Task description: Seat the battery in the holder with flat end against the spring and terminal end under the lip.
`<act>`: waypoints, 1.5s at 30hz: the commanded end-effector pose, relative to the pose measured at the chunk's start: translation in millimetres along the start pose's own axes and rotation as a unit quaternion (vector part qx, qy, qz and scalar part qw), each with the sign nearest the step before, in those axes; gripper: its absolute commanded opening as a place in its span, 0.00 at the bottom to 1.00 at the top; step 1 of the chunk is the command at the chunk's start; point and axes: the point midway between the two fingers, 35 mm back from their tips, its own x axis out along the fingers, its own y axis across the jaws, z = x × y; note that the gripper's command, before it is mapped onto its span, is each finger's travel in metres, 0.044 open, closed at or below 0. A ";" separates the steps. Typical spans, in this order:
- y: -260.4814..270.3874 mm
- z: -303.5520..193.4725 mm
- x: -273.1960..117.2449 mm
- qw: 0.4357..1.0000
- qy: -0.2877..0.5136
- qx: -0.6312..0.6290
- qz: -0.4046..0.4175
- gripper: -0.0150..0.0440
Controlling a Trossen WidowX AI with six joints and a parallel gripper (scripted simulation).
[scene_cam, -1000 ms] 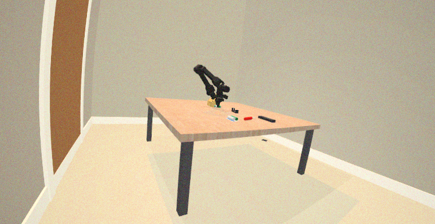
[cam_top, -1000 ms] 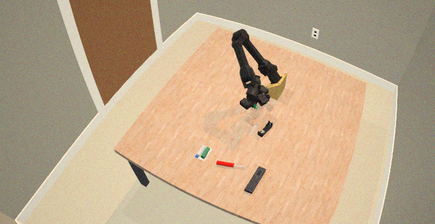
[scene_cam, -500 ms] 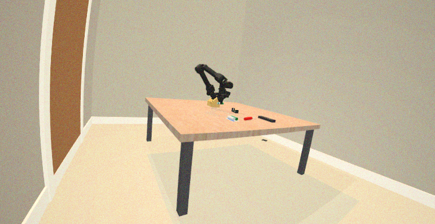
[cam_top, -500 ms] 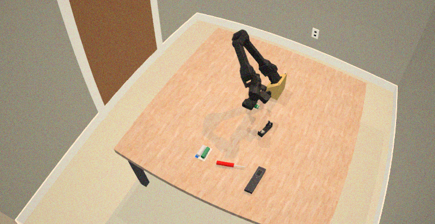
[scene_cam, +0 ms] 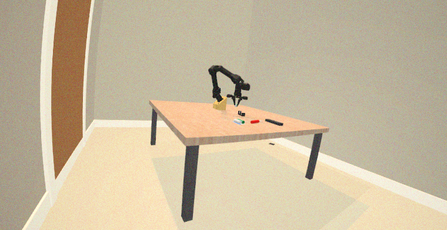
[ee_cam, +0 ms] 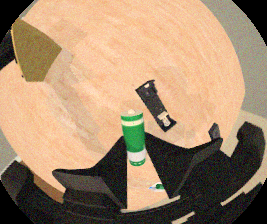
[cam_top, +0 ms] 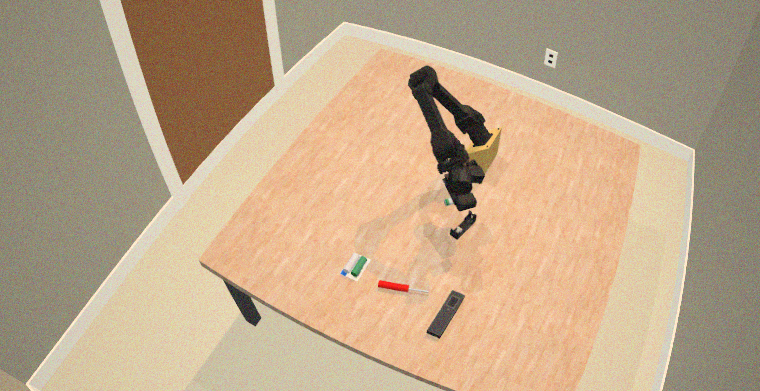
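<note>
The black holder is lying on the table with nothing seated in it; the gripper is clamping the green-and-white battery in the air just beside the holder; the battery's rear end is sitting in plain view between the fingers.

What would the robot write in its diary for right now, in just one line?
gripper: shut on battery | battery: in the air, near holder | holder: empty, on table | step: carrying battery to holder
</note>
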 end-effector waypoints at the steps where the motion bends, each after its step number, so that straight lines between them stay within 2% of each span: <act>1: -29.0 8.6 -3.0 0.991 -0.001 -0.130 -0.001 0.38; 7: -56.0 18.9 -4.0 0.966 -0.001 -0.258 -0.001 0.38; 16: -55.2 18.4 -1.5 0.967 -0.009 -0.256 0.003 0.38; 26: -51.3 23.6 35.5 0.960 -0.122 -0.250 0.034 0.38; 45: -53.5 20.6 41.6 0.953 -0.164 -0.249 0.050 0.38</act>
